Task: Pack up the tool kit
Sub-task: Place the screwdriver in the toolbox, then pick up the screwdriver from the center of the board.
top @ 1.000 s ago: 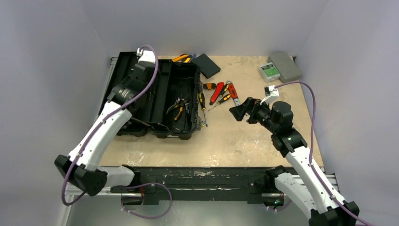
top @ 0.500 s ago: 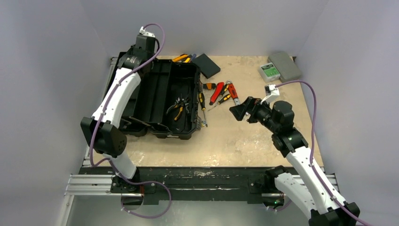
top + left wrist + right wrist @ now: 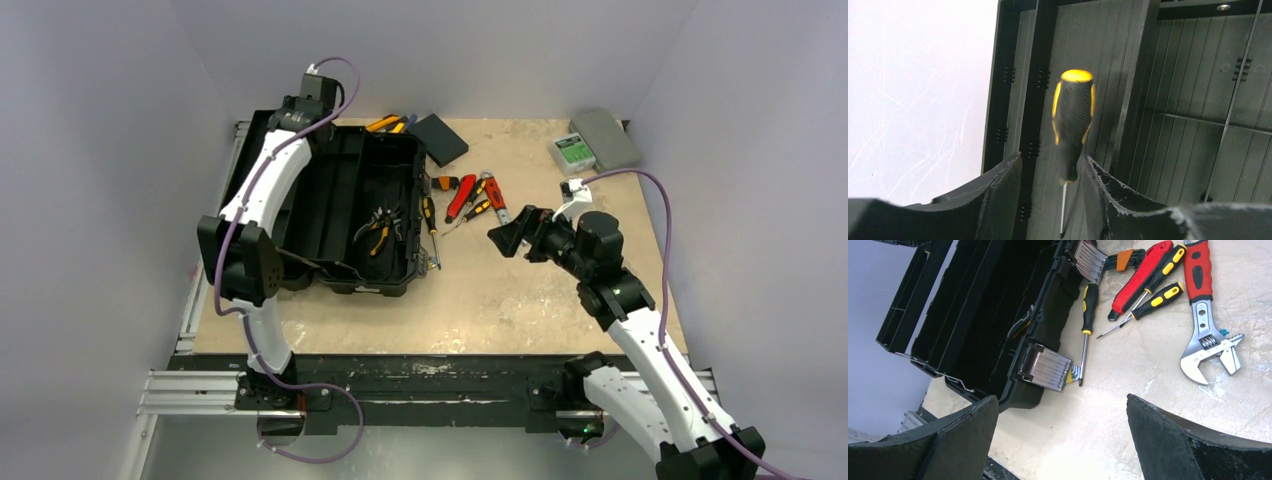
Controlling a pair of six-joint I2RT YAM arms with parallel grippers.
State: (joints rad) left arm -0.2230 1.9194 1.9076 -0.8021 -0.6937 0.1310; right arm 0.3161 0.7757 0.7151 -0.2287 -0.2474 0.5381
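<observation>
Black-and-yellow screwdriver (image 3: 1072, 120) is within the open large black plastic toolbox (image 3: 345, 185), far left, between the parted, unclamped jaws of the left claw (image 3: 1052, 160). Judged light, stiff and grippy: take it by the ribbed handle. The right claw (image 3: 1062, 400) gapes wide, empty.

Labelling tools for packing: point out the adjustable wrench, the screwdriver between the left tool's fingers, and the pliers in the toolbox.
adjustable wrench (image 3: 1202, 315), right wrist view, metal shank.
screwdriver (image 3: 1073, 125), left wrist view, handle.
pliers (image 3: 378, 230), top external view, its middle.
</observation>
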